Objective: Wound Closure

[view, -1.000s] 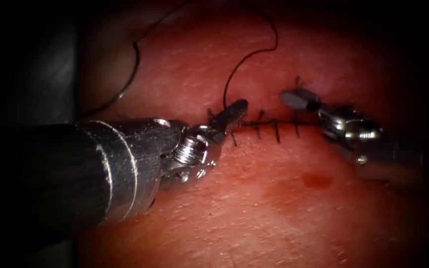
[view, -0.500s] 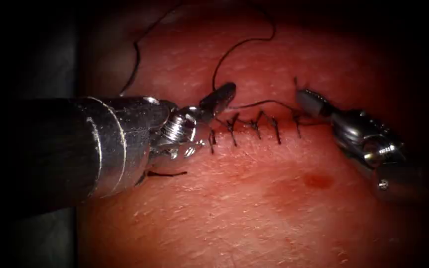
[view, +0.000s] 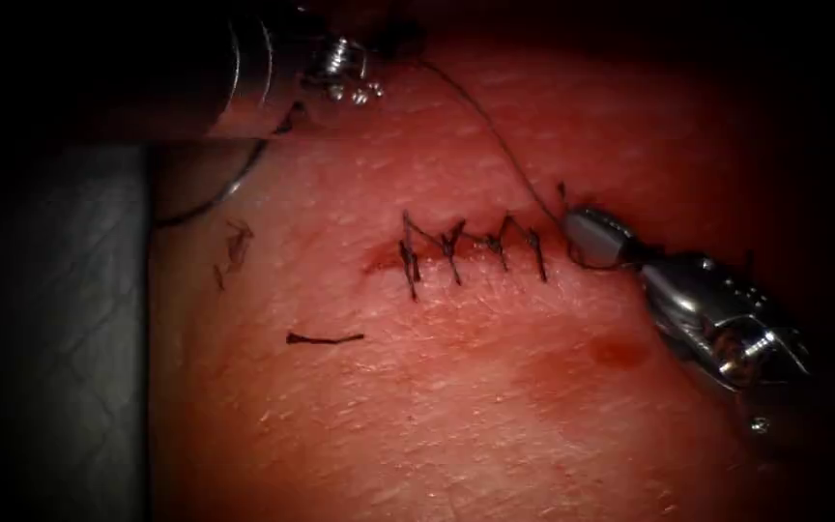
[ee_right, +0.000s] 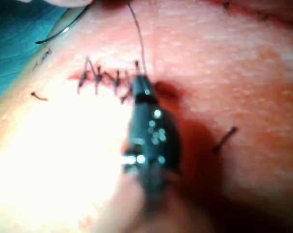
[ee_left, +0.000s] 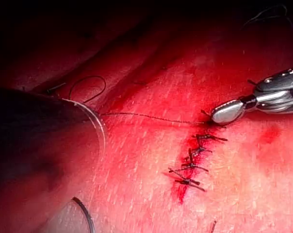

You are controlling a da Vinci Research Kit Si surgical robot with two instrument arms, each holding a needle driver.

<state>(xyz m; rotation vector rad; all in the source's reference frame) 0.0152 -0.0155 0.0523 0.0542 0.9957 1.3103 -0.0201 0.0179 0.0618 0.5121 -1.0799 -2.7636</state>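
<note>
**stitchnoob:** Wound closure drill on the tissue (view: pixel 456 416), how's my tie-down looking? The left pincer (view: pixel 388 43) has gone way up and off to the left of the cut (view: pixel 379 259) compared with a second ago, when it was sitting right on the stitch line.

**knot_uncle:** Looks decent. Your left pincer seems clamped on the thread (view: pixel 495 135), since the strand runs dead straight from its tip down to the right end of the cut. It was a slack loop half a second back, so you're pulling it taut. The stitches (view: pixel 475 246) lie flat across the cut and aren't lifting, which is good. The right pincer (view: pixel 587 235) is closed narrow right at the last stitch, touching the tissue, and I reckon it's pinching the short end there.

**stitchnoob:** Any tips?

**knot_uncle:** I'd keep the pull in line with the strand and low to the tissue, not upward, or that end stitch could tear the edge. Hold the right side dead still as the anchor. Ease off once the edges just meet. Your needle is near the left arm, so mind it on that long strand.
</note>
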